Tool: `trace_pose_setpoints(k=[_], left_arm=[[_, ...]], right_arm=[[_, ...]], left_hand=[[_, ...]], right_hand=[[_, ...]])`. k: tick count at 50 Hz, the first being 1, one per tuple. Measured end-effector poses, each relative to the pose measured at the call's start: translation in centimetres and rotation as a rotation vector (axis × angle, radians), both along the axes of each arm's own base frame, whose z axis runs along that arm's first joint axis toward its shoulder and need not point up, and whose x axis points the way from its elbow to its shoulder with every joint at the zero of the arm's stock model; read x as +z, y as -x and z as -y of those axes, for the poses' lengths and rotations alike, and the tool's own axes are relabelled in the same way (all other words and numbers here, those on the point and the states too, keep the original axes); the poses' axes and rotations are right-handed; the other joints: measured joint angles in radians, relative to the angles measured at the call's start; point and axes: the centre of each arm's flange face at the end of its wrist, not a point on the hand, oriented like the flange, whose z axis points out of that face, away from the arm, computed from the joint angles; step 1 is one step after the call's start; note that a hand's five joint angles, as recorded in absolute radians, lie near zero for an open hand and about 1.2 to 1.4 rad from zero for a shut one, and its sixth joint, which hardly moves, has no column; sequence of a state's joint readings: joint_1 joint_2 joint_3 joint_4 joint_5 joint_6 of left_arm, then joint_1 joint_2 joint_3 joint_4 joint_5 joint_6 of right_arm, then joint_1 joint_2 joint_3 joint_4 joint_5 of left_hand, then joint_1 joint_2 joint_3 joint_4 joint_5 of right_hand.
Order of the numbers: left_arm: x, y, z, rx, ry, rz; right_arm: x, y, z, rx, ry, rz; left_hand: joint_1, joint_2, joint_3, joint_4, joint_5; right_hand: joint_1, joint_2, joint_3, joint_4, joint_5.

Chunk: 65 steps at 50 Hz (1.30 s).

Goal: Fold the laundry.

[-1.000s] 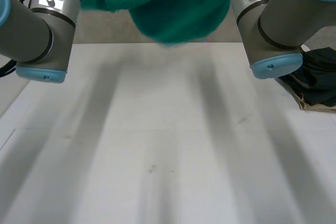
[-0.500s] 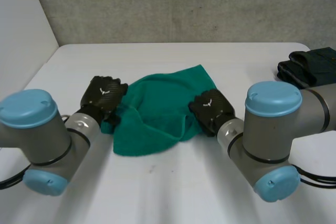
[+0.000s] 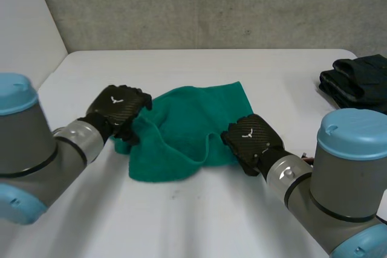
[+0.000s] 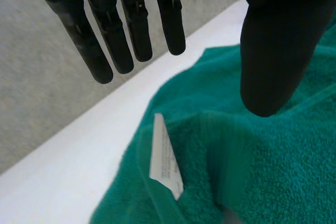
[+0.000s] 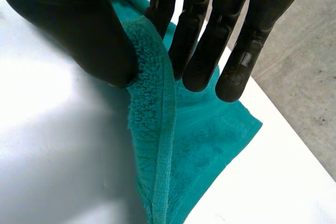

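Pinching raised hem of crumpled green terry towel (image 3: 181,131) with right hand (image 3: 251,140), thumb against fingers. Hovering left hand (image 3: 118,108) released, fingers straight, over opposite edge.

The towel (image 3: 181,126) is plain teal-green, its label (image 4: 165,158) white, the table (image 3: 230,222) white, the clothes (image 3: 357,81) black

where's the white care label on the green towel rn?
Left wrist view: the white care label sits on a folded edge of the green terry towel, under the open left hand, just past its thumb tip.
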State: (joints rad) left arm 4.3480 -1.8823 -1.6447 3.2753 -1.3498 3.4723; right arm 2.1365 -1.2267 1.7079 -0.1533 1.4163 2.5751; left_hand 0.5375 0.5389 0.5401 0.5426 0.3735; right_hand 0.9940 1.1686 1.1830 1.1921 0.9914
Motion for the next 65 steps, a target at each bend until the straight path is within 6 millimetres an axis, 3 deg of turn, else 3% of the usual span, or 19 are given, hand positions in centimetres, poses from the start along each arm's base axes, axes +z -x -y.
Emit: trace_pose_setpoints(k=[9, 14, 16, 21, 28, 29, 31, 32, 33, 40, 45, 54, 65], left_arm=[[-2.8, 1.1, 2.7, 0.026, -0.125, 0.083], [-3.5, 1.5, 3.1, 0.033, -0.142, 0.140], [-3.5, 1.8, 3.0, 0.028, -0.134, 0.157], [-3.1, 2.5, 2.3, 0.009, -0.109, 0.164], [0.4, 2.7, 0.4, -0.011, -0.027, 0.121], [0.6, 2.7, 0.2, -0.011, -0.022, 0.118], [2.1, 2.4, -0.4, -0.009, 0.009, 0.098], [2.7, 2.2, -0.6, -0.007, 0.021, 0.090], [3.2, 2.1, -0.9, -0.005, 0.032, 0.082], [7.0, 0.9, -2.4, 0.016, 0.110, 0.023], [8.8, 0.4, -2.9, 0.028, 0.140, -0.031], [10.4, 0.4, -2.9, 0.041, 0.142, -0.131], [11.5, 0.7, -2.6, 0.044, 0.137, -0.204]], right_arm=[[-0.8, 0.8, 0.0, -0.001, -0.010, -0.033], [-1.1, 1.0, 0.0, -0.004, -0.012, -0.040], [-1.1, 1.0, 0.1, -0.006, -0.012, -0.042], [-1.1, 1.0, 0.2, -0.008, -0.011, -0.041], [-0.6, 1.1, 1.1, -0.035, -0.005, -0.021], [-0.4, 1.2, 1.3, -0.045, -0.008, -0.014], [-0.1, 1.5, 2.0, -0.073, -0.017, 0.015], [0.1, 1.6, 2.3, -0.087, -0.022, 0.031], [0.4, 1.8, 2.7, -0.109, -0.031, 0.057], [3.1, 5.3, 6.9, -0.313, -0.140, 0.327], [3.4, 7.4, 8.1, -0.382, -0.268, 0.427], [0.9, 8.7, 5.9, -0.399, -0.509, 0.401], [-2.2, 7.4, 2.9, -0.340, -0.552, 0.393]], left_hand=[[0.039, 0.037, 0.034, 0.035, 0.033], [0.231, 0.209, 0.207, 0.207, 0.197], [0.526, 0.508, 0.501, 0.507, 0.489], [0.572, 0.647, 0.635, 0.651, 0.589], [0.572, 0.651, 0.638, 0.652, 0.589], [0.572, 0.651, 0.638, 0.652, 0.589], [0.572, 0.651, 0.638, 0.654, 0.589], [0.572, 0.651, 0.639, 0.655, 0.589], [0.572, 0.651, 0.641, 0.655, 0.589], [0.572, 0.652, 0.643, 0.655, 0.589], [0.572, 0.653, 0.644, 0.655, 0.589], [0.572, 0.653, 0.645, 0.655, 0.589], [0.572, 0.656, 0.646, 0.656, 0.589]], right_hand=[[0.000, 0.000, 0.000, 0.000, 0.000], [0.000, 0.000, 0.000, 0.000, 0.000], [0.000, 0.000, 0.000, 0.000, 0.000], [0.000, 0.000, 0.000, 0.000, 0.000], [-0.094, -0.116, -0.122, -0.110, -0.095], [-0.284, -0.330, -0.338, -0.345, -0.315], [-0.397, -0.460, -0.467, -0.474, -0.443], [-0.593, -0.713, -0.723, -0.721, -0.700], [-0.627, -0.747, -0.763, -0.769, -0.748], [-0.684, -0.795, -0.842, -0.855, -0.829], [-0.684, -0.795, -0.842, -0.855, -0.829], [-0.684, -0.795, -0.842, -0.855, -0.829], [-0.684, -0.795, -0.842, -0.855, -0.829]])
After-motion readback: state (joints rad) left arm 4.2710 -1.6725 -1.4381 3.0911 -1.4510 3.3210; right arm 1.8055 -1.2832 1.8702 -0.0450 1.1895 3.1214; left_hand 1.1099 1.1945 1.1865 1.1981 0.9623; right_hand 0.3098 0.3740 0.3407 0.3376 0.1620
